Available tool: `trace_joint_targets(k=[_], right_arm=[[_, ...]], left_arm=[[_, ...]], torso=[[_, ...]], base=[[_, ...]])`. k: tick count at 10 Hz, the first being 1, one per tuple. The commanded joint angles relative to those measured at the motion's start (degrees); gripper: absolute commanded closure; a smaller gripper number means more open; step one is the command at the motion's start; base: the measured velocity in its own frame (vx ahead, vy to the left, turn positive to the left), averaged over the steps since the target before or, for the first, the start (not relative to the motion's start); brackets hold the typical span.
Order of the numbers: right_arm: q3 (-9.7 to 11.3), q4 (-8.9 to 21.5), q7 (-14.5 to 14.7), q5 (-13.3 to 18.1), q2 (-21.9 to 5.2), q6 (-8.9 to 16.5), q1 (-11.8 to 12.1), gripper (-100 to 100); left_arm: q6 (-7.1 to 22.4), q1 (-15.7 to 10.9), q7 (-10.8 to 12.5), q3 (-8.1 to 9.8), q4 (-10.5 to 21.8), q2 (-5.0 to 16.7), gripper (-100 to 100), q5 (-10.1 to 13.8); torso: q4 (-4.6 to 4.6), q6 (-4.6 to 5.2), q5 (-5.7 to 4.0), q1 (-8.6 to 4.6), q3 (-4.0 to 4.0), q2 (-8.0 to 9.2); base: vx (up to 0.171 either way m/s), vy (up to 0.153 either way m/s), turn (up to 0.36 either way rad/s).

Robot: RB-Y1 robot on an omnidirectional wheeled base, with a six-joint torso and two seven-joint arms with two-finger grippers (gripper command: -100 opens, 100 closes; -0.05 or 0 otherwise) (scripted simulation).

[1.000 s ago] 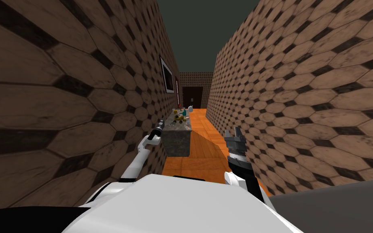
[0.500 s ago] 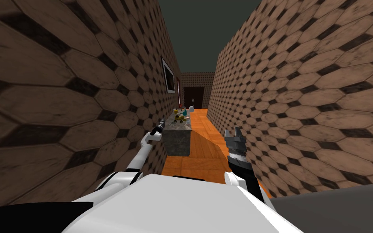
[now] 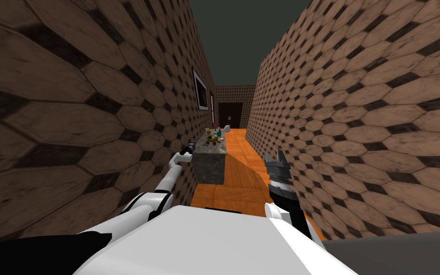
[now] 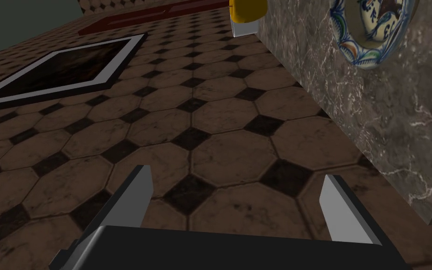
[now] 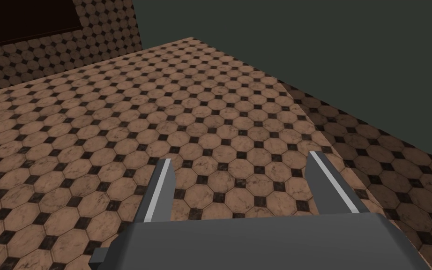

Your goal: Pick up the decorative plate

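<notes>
On marble cabinet (image 4: 388, 122), painted plate (image 4: 374, 28), left gripper (image 4: 237, 174) spread

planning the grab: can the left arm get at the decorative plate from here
Probably, once lined up. The open left gripper points along the wall beside the marble table; the plate lies on its top ahead, off to one side, unobstructed.

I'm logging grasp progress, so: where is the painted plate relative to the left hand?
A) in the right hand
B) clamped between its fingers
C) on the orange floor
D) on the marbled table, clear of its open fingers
D: the left wrist view shows the plate on the marbled table, apart from the left hand, whose fingers stand open with nothing between them.
</notes>
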Motion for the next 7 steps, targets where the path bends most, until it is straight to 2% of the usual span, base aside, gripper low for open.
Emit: trace_joint_targets(k=[1,2,3,5,6,7], right_arm=[[0.0,0.0,0.0,0.0,0.0,0.0,0.0,0],[0.0,0.0,0.0,0.0,0.0,0.0,0.0,0],[0.0,0.0,0.0,0.0,0.0,0.0,0.0,0],[0.0,0.0,0.0,0.0,0.0,0.0,0.0,0],[0.0,0.0,0.0,0.0,0.0,0.0,0.0,0],[0.0,0.0,0.0,0.0,0.0,0.0,0.0,0]], left_arm=[[2.9,-2.9,0.7,0.26,2.9,0.1,-100,0.3],[4.2,-3.0,0.7,0.26,3.2,0.1,-100,0.3],[5.8,-5.5,1.3,0.47,5.7,0.1,-100,0.7],[8.3,-6.0,1.3,0.47,6.5,0.1,-100,0.7],[10.6,-8.6,1.9,0.64,8.9,0.0,-100,1.0],[12.1,-8.8,1.9,0.64,9.8,0.0,-100,1.0]], torso=[[0.0,0.0,0.0,0.0,0.0,0.0],[0.0,-0.03,0.0,-0.01,-0.02,-0.04],[-0.01,0.0,0.0,-0.02,-0.04,-0.07],[-0.03,0.0,0.0,-0.03,-0.07,-0.11],[-0.02,0.0,0.01,0.02,-0.03,-0.05],[-0.02,-0.02,0.0,-0.01,-0.05,-0.09]], base=[[0.019,-0.023,0.108],[0.026,-0.027,0.058],[0.039,-0.033,0.105],[0.024,-0.021,0.023],[0.031,-0.025,0.096],[0.038,-0.028,0.07]])
